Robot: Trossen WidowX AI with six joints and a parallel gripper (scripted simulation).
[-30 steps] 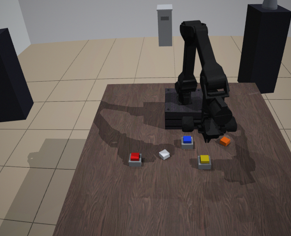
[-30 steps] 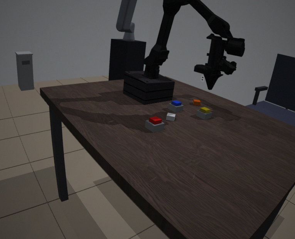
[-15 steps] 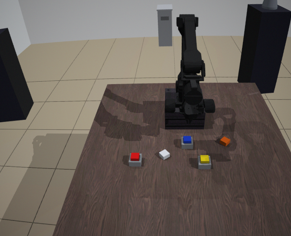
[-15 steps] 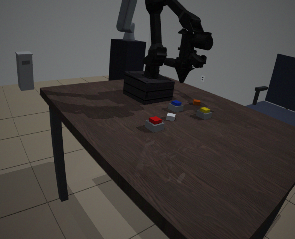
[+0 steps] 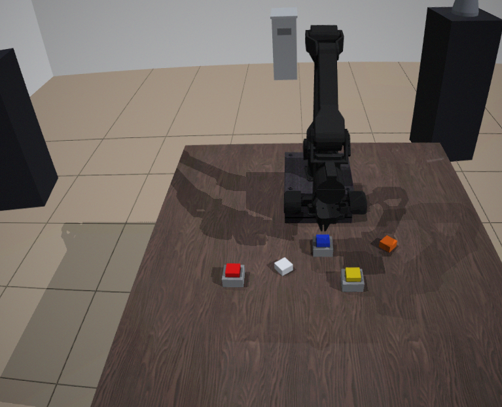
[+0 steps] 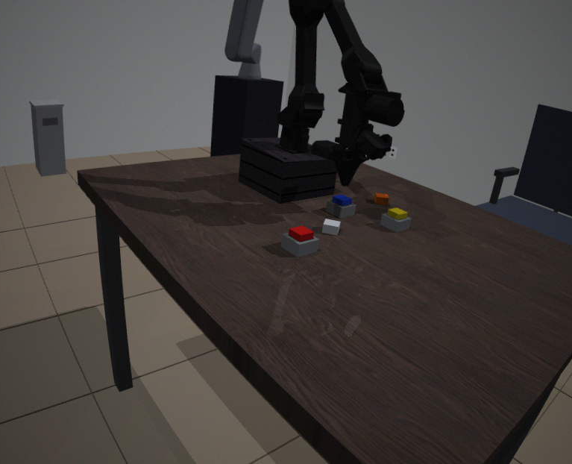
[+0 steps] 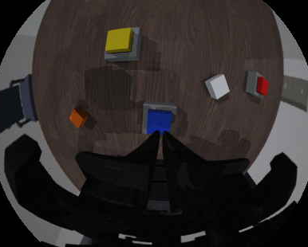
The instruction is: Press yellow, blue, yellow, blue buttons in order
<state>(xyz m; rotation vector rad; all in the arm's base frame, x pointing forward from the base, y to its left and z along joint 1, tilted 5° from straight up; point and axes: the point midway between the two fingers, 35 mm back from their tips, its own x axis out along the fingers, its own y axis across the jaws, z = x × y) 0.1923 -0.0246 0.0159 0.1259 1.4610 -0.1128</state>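
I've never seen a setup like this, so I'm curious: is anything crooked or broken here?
Nothing looks damaged. The white block and orange block sit askew to the buttons, which hardly seems a fault.

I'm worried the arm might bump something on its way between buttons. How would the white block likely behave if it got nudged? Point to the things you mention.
The white block [image 5: 283,266] [image 6: 331,227] [image 7: 217,87] looks squat and flat-sided, so it would probably slide or turn rather than roll. Its low shape suggests it is unlikely to tip. Its crisp edges hint at something stiff.
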